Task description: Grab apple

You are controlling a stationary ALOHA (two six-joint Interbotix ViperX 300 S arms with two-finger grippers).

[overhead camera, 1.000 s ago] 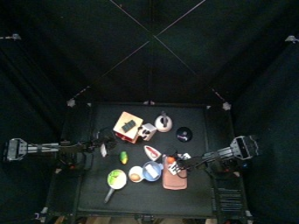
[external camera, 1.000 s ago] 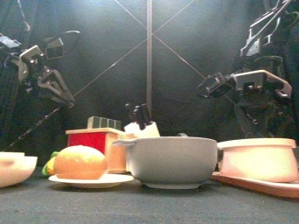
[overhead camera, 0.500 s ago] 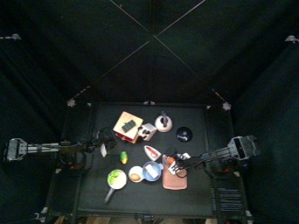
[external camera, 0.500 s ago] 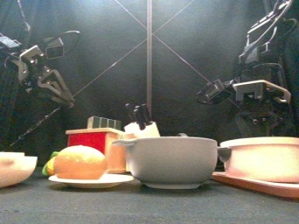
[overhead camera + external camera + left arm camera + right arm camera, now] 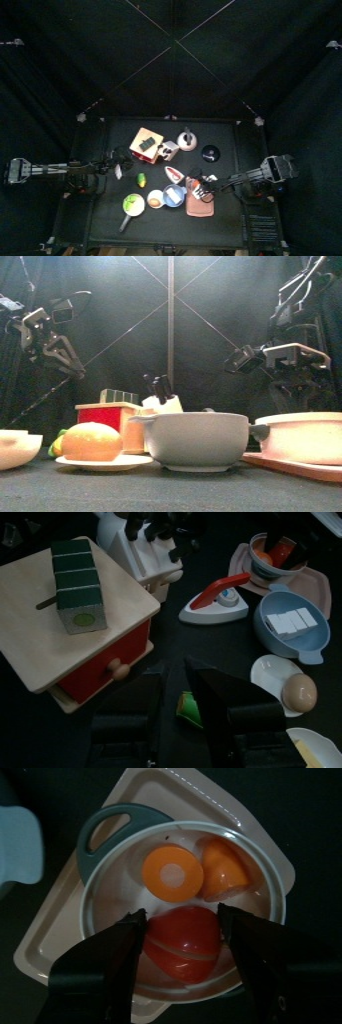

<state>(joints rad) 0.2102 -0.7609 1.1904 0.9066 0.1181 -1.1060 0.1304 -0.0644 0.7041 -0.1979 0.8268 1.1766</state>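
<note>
Right wrist view looks straight down into a white pot (image 5: 127, 878) with a grey handle. The red apple (image 5: 181, 940) lies inside it, touching two orange pieces (image 5: 201, 868). My right fingers (image 5: 241, 358) are spread wide, one on each side of the apple (I cannot tell if they touch it). They hang down in the pot, not in the air above it. The pot sits on a pink tray (image 5: 201, 208) right of the middle of the surface (image 5: 227, 140). My left fingers (image 5: 221, 697) are spread apart too and hold nothing. They hang by the left edge, behind and left of a little green thing (image 5: 187, 708), with a wooden box (image 5: 74, 622) close by.
</note>
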